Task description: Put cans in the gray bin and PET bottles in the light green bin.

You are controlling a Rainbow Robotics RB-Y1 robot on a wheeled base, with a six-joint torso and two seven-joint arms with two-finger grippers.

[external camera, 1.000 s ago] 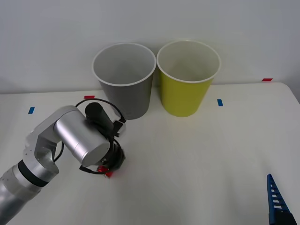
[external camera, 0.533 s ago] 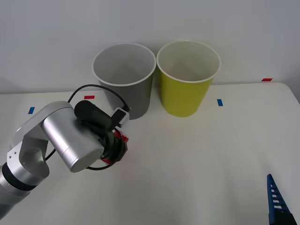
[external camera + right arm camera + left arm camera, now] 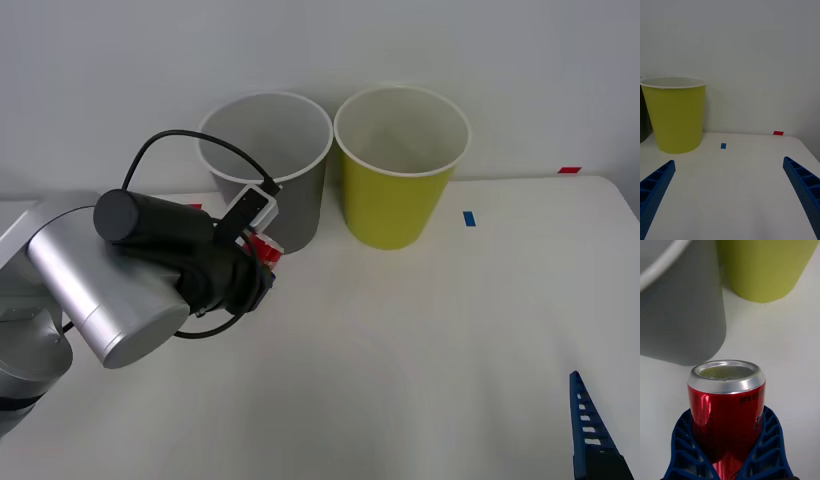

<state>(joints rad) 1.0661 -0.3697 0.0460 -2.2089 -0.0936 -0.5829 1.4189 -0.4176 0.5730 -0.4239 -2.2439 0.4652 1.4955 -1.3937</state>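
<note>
White table against a pale wall, gray bin and light green bin standing upright side by side near its far edge, small blue tape mark and red tape mark stuck on the surface to the right

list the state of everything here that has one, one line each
red can: gripped in the left claw, held off the table beside the gray bin
gray bin: upright, nothing visible inside
light green bin: upright, nothing visible inside
left claw: shut on the can
right claw: open, holding nothing, high over the table
</note>
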